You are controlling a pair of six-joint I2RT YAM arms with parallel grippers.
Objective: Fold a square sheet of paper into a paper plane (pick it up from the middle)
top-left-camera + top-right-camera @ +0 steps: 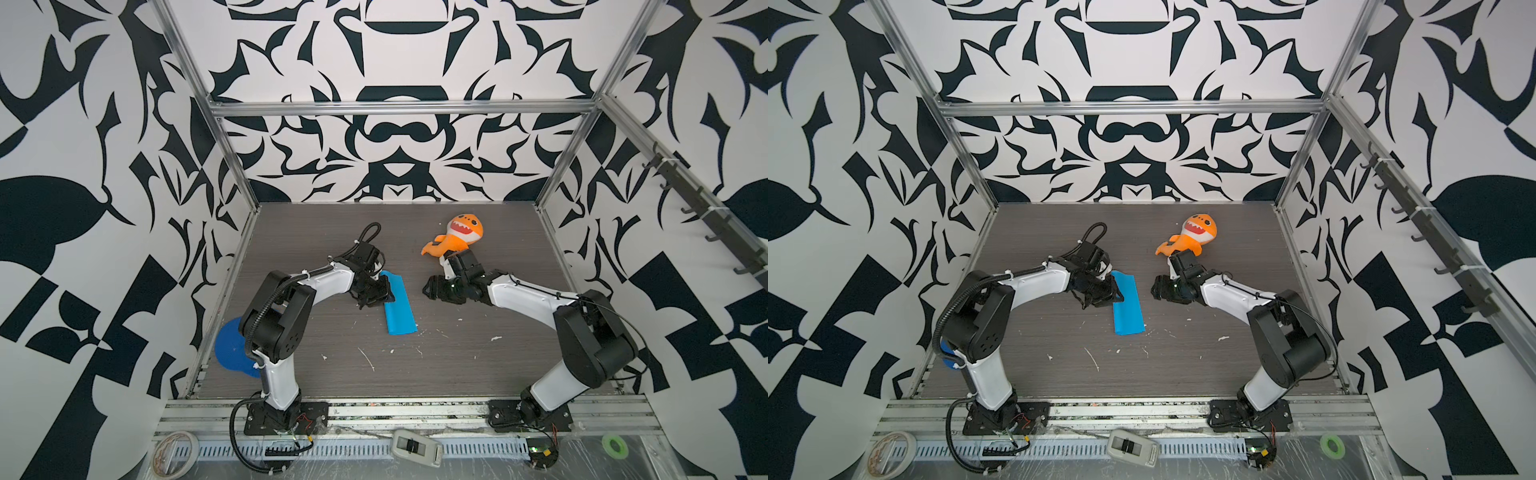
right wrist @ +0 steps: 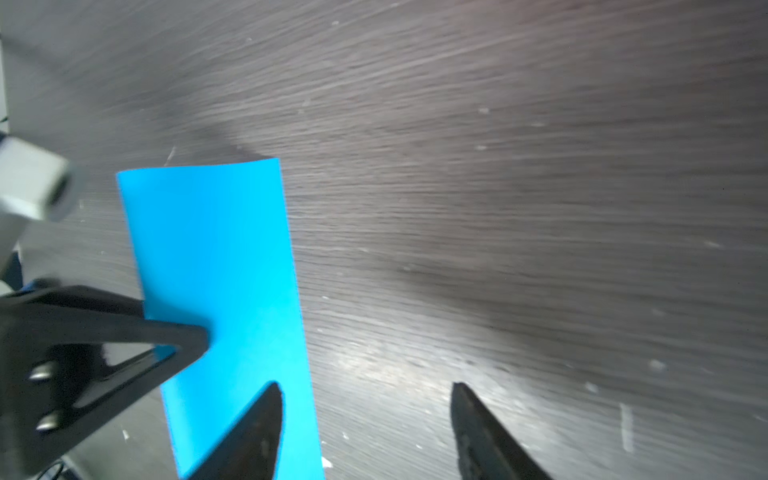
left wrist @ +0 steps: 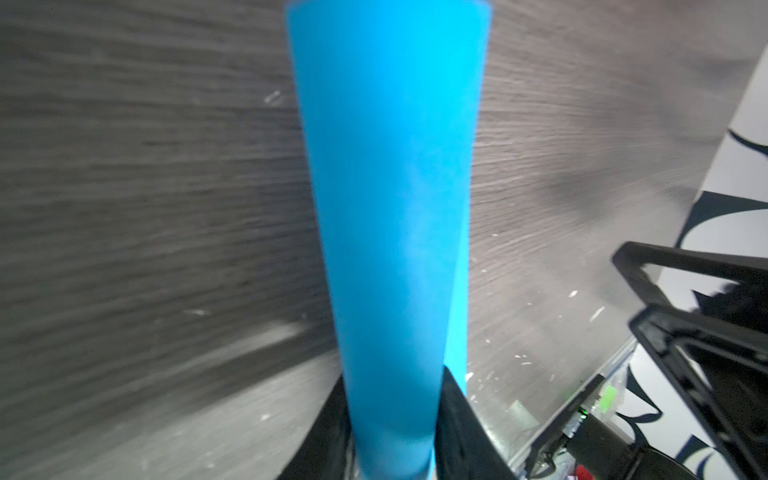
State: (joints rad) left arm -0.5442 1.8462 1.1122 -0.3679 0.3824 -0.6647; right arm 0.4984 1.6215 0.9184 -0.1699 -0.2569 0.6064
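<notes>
The square sheet of paper (image 1: 400, 307) (image 1: 1128, 305) is bright blue and folded into a long narrow strip, not the shape of a paper plane. It lies mid-table, running front to back. My left gripper (image 1: 384, 293) (image 1: 1115, 293) is at the strip's left edge. In the left wrist view the paper (image 3: 390, 208) fills the gap between the jaws of that gripper (image 3: 395, 374), which is shut on it. My right gripper (image 1: 430, 286) (image 1: 1156, 286) hovers just right of the strip. Its jaws (image 2: 365, 384) stand open with only table between them, one fingertip (image 2: 266, 415) overlapping the paper (image 2: 220, 257).
An orange shark plush (image 1: 457, 237) (image 1: 1192, 235) lies behind the right gripper. A dark blue disc (image 1: 228, 349) sits at the table's left edge, partly behind the left arm. Small white scraps (image 1: 368, 359) dot the front of the table. Metal frame posts border both sides.
</notes>
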